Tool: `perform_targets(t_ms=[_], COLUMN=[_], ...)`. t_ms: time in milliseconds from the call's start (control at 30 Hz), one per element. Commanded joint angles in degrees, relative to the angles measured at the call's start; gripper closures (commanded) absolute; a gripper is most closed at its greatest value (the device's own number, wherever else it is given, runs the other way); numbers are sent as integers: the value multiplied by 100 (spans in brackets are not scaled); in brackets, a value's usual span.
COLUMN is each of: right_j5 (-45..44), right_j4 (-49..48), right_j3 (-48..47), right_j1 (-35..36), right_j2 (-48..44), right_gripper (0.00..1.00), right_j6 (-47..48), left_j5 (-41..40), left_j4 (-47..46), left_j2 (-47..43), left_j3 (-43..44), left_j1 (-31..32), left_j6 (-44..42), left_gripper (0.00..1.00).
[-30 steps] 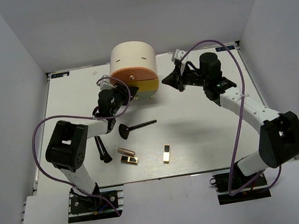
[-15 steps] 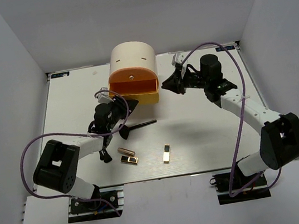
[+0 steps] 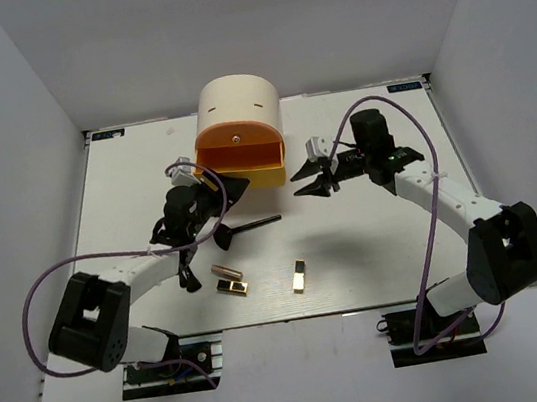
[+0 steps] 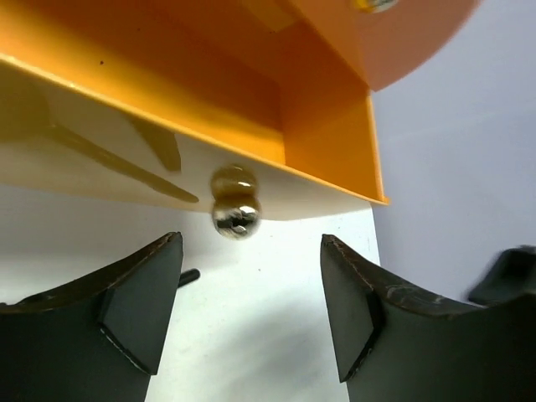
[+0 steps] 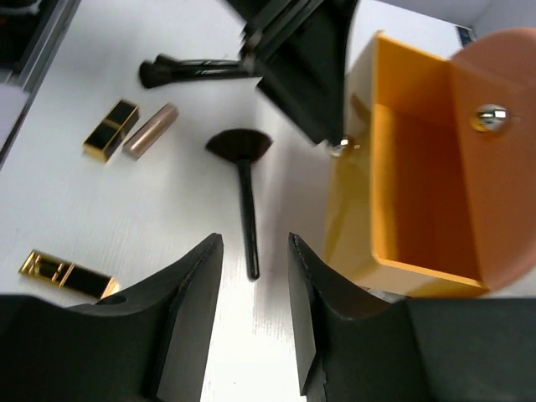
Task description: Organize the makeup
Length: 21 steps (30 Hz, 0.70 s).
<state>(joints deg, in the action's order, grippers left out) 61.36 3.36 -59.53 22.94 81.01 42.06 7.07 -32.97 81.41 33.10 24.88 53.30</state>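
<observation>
The fan-headed black brush [image 3: 242, 228] lies on the table in front of the cream box; it also shows in the right wrist view [image 5: 243, 180]. My right gripper [image 3: 306, 181] is open and empty, its jaws well above the table, to the right of the brush handle's end [image 5: 255, 293]. My left gripper [image 3: 222, 196] is open and empty just in front of the pulled-out orange drawer [image 3: 242, 156], facing its silver knob [image 4: 234, 213]. Two black brushes [image 3: 186, 269], a copper lipstick [image 3: 225, 270] and two gold-and-black cases [image 3: 232, 287] [image 3: 301, 276] lie near the front. The white tube and mint-green bottle are out of view.
The big cream cylindrical box [image 3: 239, 104] stands at the back centre; its open drawer [image 5: 410, 201] shows nothing inside where I can see it. White walls enclose the table on three sides.
The orange drawer came open as my left gripper drew back toward the front, and the gripper now stands open off the knob. My right gripper moved frontward and down toward the fan brush handle.
</observation>
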Motion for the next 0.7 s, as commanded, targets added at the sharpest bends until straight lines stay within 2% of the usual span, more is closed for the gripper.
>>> perform_targets(t_ms=[0,100,200,233,367,400,433,533,600,667], right_j5=[316,78,-308,-570,-1485,-1661,-1967,-2530,-2882,-3182], right_j4=[1070,1378,1431,1396,599,474,403,166,25,-45], right_j3=[73,187,397,450,740,767,741,522,364,65], right_j1=[123,298,587,650,1299,1397,1589,2081,2188,2381], right_j2=[-42,2,81,116,362,423,598,1055,1293,1653], right_gripper=[57,61,70,75,83,82,77,63,57,55], right_j6=[1663,2270,2684,2728,2518,2448,2395,2236,1991,1632], left_j5=[-197,-425,-610,-941,-1856,-2076,-2505,-3060,-3194,-3282], left_j4=[685,1257,2020,2223,3804,4068,4654,5534,5888,6335], left_j2=[-791,-1468,-2204,-2382,-3384,-3751,-3946,-4648,-4949,-5248], left_j3=[74,-110,-269,-295,-375,-383,-401,-445,-428,-401], left_j1=[16,-44,-106,-107,-107,-107,-107,-107,-107,-107], left_j6=[-205,-285,-303,-276,-145,-83,83,347,471,594], left_gripper=[24,23,23,23,24,24,24,23,20,20])
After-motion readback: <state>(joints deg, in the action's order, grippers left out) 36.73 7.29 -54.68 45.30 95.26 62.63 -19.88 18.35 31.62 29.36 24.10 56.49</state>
